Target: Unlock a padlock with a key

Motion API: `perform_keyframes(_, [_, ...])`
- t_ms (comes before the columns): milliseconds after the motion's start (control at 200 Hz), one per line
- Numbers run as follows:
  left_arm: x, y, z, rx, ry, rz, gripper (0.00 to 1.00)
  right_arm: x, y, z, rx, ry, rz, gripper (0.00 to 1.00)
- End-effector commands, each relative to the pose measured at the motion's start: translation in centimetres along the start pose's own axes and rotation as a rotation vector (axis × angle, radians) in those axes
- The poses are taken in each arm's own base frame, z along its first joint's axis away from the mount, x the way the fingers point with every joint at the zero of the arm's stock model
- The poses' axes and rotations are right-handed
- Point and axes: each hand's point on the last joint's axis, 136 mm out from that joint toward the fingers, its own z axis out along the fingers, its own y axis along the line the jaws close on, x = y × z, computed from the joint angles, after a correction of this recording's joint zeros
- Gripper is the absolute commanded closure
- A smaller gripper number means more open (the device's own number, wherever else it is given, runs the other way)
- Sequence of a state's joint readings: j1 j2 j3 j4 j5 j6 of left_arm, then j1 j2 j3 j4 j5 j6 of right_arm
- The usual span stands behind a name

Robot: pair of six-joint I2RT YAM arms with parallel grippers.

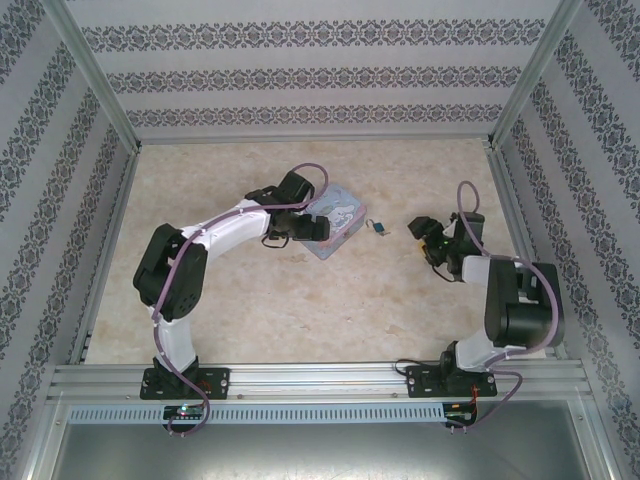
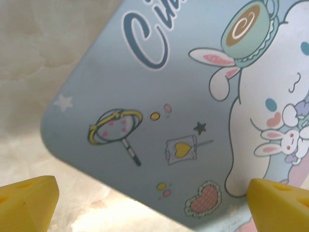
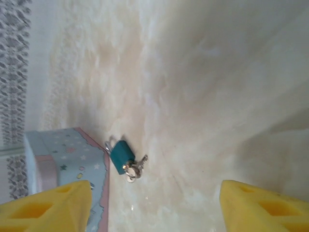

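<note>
The padlock (image 3: 120, 154), small with a teal-blue body and a thin shackle, lies on the pale table just right of the tin. A silvery key (image 3: 136, 166) on a ring rests against its lower end; I cannot tell whether it sits in the keyhole. From above, the padlock (image 1: 378, 227) lies between the arms. My right gripper (image 3: 154, 209) is open and hovers off to one side of it, touching nothing; it is to the padlock's right as my right gripper (image 1: 422, 238). My left gripper (image 2: 154, 209) is open over the tin's lid, at my left gripper (image 1: 300, 232).
The pale blue cartoon tin (image 1: 337, 222) lies flat left of the padlock; its lid (image 2: 183, 96) is close under the left fingers, and its corner (image 3: 67, 154) almost touches the shackle. Patterned walls and metal posts (image 1: 100, 90) enclose the table.
</note>
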State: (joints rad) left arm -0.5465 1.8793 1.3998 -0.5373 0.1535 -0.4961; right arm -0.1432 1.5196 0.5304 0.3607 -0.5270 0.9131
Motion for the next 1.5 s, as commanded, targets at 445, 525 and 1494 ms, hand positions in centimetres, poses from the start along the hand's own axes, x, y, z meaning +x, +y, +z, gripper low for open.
perform_keyframes(445, [-5.9,5.6,-13.7,-0.091,-0.330,-0.013,0.00,-6.0,6.2,-9.7,0.110,-0.306,-0.300,0.02])
perform_keyframes(525, [-6.2,7.4,-15.3,-0.142,-0.402,-0.023,0.00,-7.6,5.9,-11.3,0.182,-0.413,-0.334,0.02])
perform_keyframes(1494, [-0.9,25.6,-12.9,-0.590,-0.899,-0.013,0.00,-8.7,2.0,-6.4,0.375,-0.654,-0.833,0.02])
